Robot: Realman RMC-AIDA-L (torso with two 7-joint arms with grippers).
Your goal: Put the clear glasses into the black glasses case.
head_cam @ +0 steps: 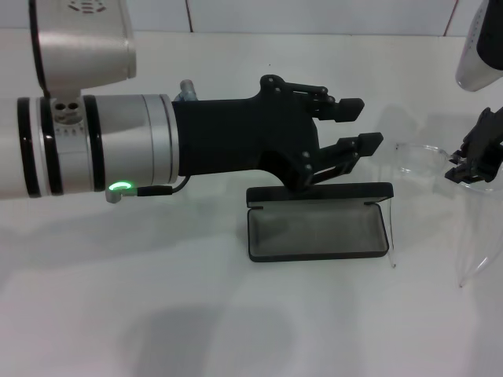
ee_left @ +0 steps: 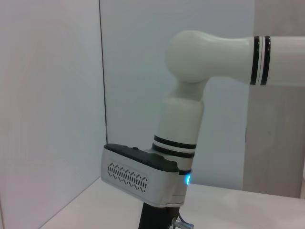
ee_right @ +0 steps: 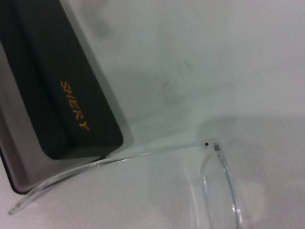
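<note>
One black glasses case [head_cam: 317, 232] lies open on the white table [head_cam: 157, 314] nearest to us in the head view, its grey-lined tray facing up and its lid standing behind the tray. One pair of clear glasses [head_cam: 440, 196] sits just to the right of the case, on the table; we can make out one thin arm [head_cam: 391, 236] running down along the case's right end and a second arm [head_cam: 475, 263] slanting down farther right (the frame is close to invisible against the white). In the right wrist view we see the same pair [ee_right: 143, 157], one clear arm running past the corner of the case [ee_right: 62, 95], whose lid bears orange "SHERY" lettering [ee_right: 75, 105].

Two grippers are in view. The left gripper [head_cam: 357, 126] reaches across above and behind the case, its fingers spread apart and holding nothing. The right gripper [head_cam: 475, 161] is at the right edge, closing on the front of the clear glasses at the frame. Farther back, the left wrist view shows only the right arm [ee_left: 190, 119] against a pale wall [ee_left: 47, 95].
</note>
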